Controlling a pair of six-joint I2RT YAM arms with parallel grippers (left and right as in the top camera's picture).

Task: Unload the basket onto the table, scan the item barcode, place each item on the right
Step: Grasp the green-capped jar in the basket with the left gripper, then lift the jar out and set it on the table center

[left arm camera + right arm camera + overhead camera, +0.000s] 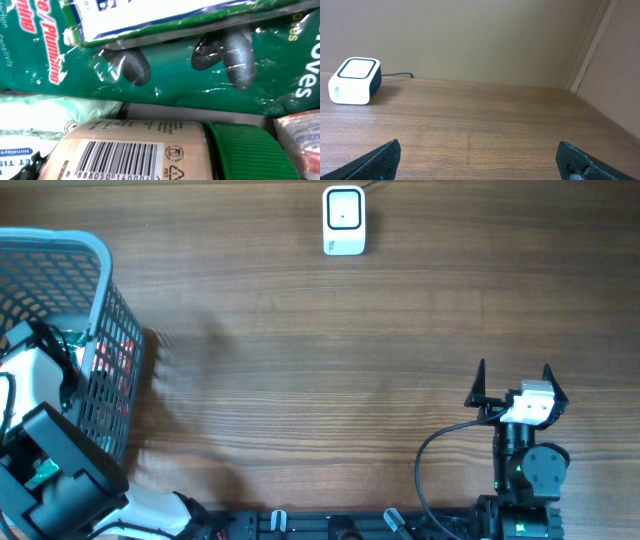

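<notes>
1 grey mesh basket point(104, 258) stands at the table's point(320, 360) left edge, and the left arm point(55, 470) reaches down into it. The left gripper point(58, 358) sits low inside, behind the mesh wall. Its own wrist camera shows no fingers, so I cannot tell whether they touch anything.

That wrist view shows 5 packed goods. 1 bottle point(135, 145) lies on its side at the bottom of the view, with 1 barcode point(117, 160) on its tan label facing the camera and 1 ribbed green cap point(245, 152) pointing right. Just above it lies 1 green pack of gloves point(200, 95), with 3 grey glove fingertips showing through the plastic. 1 white-and-green pack point(35, 120) lies left of the bottle, another lies at the top, and 1 reddish wrapped pack point(300, 135) is at the right edge.

1 white scanner point(344, 220) with a dark face stands at the far middle of the table, well apart from the basket, with 1 cable running off behind it.

The right gripper point(514, 372) hovers over bare wood near the front right, its 2 fingers spread wide and holding nothing.
</notes>
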